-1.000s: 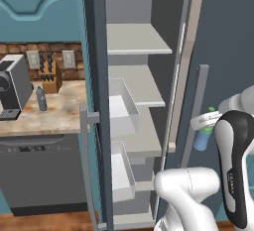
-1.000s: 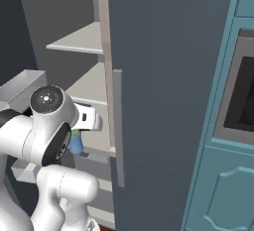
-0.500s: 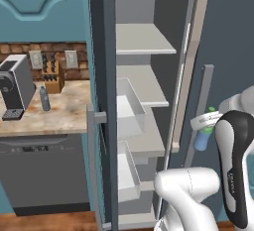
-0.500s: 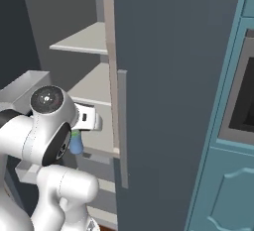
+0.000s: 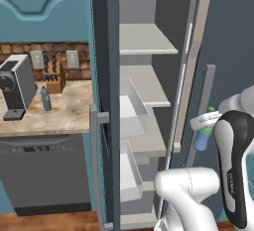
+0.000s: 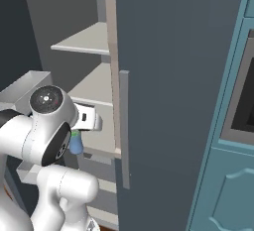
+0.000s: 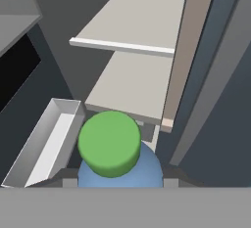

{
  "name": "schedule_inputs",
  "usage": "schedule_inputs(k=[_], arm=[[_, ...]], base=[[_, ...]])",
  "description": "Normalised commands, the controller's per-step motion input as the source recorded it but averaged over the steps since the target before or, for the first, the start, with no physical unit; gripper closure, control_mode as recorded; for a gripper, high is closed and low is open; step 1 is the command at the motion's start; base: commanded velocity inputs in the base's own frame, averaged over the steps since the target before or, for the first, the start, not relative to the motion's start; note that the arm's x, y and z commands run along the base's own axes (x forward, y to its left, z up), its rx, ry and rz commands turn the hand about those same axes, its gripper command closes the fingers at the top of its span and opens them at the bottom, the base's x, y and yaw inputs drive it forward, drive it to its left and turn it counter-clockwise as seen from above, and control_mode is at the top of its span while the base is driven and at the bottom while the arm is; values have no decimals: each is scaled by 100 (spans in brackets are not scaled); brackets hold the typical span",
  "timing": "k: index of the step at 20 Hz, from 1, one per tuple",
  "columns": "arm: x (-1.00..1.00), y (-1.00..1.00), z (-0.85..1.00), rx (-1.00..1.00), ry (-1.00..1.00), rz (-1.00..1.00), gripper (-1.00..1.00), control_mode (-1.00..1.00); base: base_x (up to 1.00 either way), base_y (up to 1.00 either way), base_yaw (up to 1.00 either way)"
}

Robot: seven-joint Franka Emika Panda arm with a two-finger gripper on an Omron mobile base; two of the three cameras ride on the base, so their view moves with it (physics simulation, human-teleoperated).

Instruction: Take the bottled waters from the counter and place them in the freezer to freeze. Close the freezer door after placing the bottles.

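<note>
The robot's gripper (image 5: 204, 126) was squeezed shut around a little blue bottle (image 5: 203, 138) with a green top. I could see the green top (image 7: 109, 143) right in front of the hand, with the blue body (image 7: 120, 171) under it. The bottle stood up straight in the grip.

Just past the fingers was the open freezer (image 5: 149, 106). A pale shelf (image 7: 131, 84) was a little ahead of the bottle and lower down. Another shelf (image 7: 132, 24) sat above and farther in. A clear white drawer (image 7: 41, 141) stuck out on one side of the fingers. The freezer door (image 6: 173, 76) with its grey bar handle (image 6: 124, 128) stood close on the other side.

I think the job just then was to carry the bottle in and set it on the near shelf. To do it well, the hand should go straight in, keeping away from the door edge and the drawer. It should keep the bottle upright, lower it until the bottom sits flat, and only then let go.

Far from the fingers, the other bottle (image 5: 45, 99) waited on the counter (image 5: 59, 113), near a coffee machine (image 5: 16, 86) and a knife block (image 5: 52, 70).

I counted two bottles: one in the hand, one on the counter. I counted five shelves in the freezer and two drawers. There was one coffee machine and one knife block.
</note>
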Motion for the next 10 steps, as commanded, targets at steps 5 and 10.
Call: schedule_inputs(k=[5, 10], arm=[[0, 0, 0, 0, 0, 0, 100, 100], [0, 0, 0, 0, 0, 0, 100, 100]], base=[[0, 0, 0], [0, 0, 0]])
